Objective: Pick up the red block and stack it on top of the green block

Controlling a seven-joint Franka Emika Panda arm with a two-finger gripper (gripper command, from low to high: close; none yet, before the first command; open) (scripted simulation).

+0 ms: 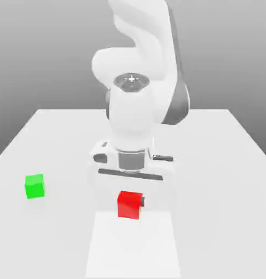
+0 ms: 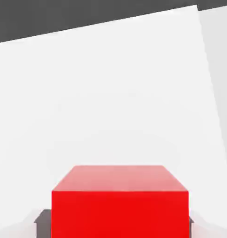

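With the red block pinched between the fingers of the tool, the risk from here is mostly in the carry and the drop-off. In the hand view the red block sits squarely between two dark pads, one on each side, so the tool reads as clamped on the cube. In the exterior view the cube is low over the white bench, under the wrist and near the front edge; contact with the surface cannot be told. The green block stands well apart, toward the exterior view's left. Likely failures: a grip that catches only the cube's upper part lets it slip or tilt during the sideways move; too low a carry drags the red cube on the bench or knocks the green one aside on arrival; a release off-centre leaves it overhanging and it tips off; a release from too high makes it bounce. Lift clear first, centre, then lower.
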